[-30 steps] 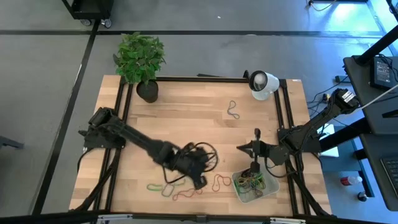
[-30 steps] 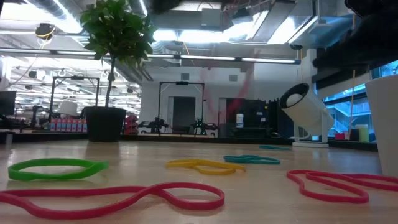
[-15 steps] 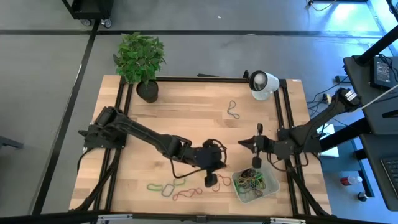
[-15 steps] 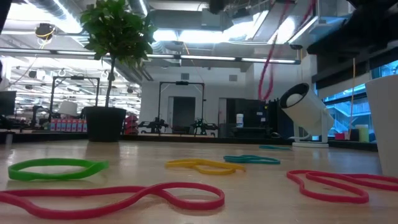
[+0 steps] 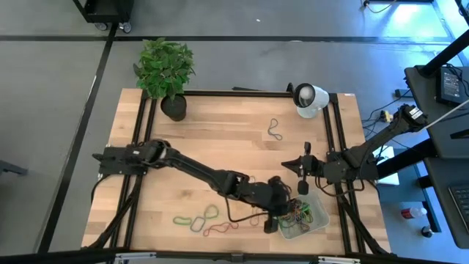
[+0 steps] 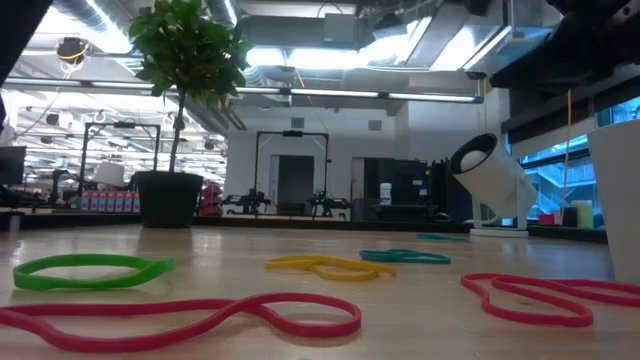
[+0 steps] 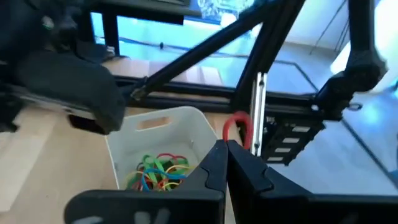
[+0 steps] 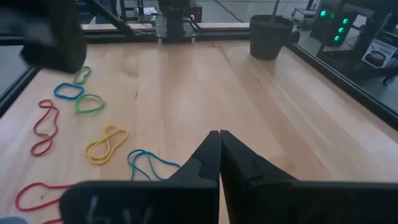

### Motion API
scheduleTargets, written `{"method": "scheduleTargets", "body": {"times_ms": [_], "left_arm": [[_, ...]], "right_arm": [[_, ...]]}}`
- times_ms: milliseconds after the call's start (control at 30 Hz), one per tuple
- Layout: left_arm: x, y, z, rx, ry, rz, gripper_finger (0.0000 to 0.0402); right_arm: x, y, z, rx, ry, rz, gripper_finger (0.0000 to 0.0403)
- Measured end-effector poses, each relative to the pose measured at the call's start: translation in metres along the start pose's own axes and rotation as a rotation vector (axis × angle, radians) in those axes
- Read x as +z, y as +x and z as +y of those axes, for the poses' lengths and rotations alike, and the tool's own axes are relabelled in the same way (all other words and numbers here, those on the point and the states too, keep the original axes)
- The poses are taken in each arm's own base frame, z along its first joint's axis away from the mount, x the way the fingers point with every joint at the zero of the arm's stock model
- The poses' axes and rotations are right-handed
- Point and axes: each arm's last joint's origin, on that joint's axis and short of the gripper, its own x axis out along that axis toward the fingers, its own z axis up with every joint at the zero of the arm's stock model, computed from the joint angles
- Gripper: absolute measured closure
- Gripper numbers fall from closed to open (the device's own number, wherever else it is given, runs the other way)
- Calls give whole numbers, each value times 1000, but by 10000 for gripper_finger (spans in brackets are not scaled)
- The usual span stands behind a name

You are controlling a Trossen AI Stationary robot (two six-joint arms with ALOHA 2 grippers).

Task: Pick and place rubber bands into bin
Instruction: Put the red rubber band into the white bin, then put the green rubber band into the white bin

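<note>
My left gripper is shut on a red rubber band at the near left side of the bin, a pale tray with several coloured rubber bands lying in it. Loose rubber bands lie flat on the wood near the front edge: green, red, and in the right wrist view yellow and blue. My right gripper hovers shut and empty just beyond the bin's far side, pointing toward the table's left. My left gripper pinches the red band between its two shut fingertips. Only a short red loop shows past the tips. The fingers point slantwise down toward the table's right side. The band is lifted clear of the table, well above the bin's rim.
A potted plant stands at the far left corner and a white round device at the far right. A dark rubber band lies alone on the far half. Black frame rails run along the table's sides.
My left gripper has swung from above the loose bands near the front edge toward the table's right edge, up to the bin, and has rolled on the way. It stays shut on the red band, which has travelled with it, lifted clear.
</note>
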Motion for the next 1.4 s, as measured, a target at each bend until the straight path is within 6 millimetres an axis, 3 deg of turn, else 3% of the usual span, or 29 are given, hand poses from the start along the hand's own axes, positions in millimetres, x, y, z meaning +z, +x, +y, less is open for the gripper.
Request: {"method": "scheduleTargets", "body": {"times_ms": [333, 633, 800, 933, 1067, 1267, 1400], "left_arm": [[-40, 37, 14, -30, 3, 115, 391], [-57, 41, 26, -27, -41, 255, 304], [-55, 37, 29, -5, -32, 293, 271], [-45, 16, 29, 67, -50, 399, 271], [-34, -19, 24, 240, -19, 524, 287], [-34, -76, -12, 557, 104, 644, 319], [-44, -96, -27, 671, 46, 686, 322]], "right_arm": [[-1, 0, 0, -2, -7, 12, 398], [-2, 0, 0, -4, -13, 19, 398], [-2, 0, 0, -4, -11, 19, 398], [-5, 0, -1, -10, 1, 37, 398], [-8, 0, -2, -18, 8, 63, 398], [-9, 0, -2, -21, 10, 72, 398], [-9, 0, -2, -21, 12, 71, 398]]}}
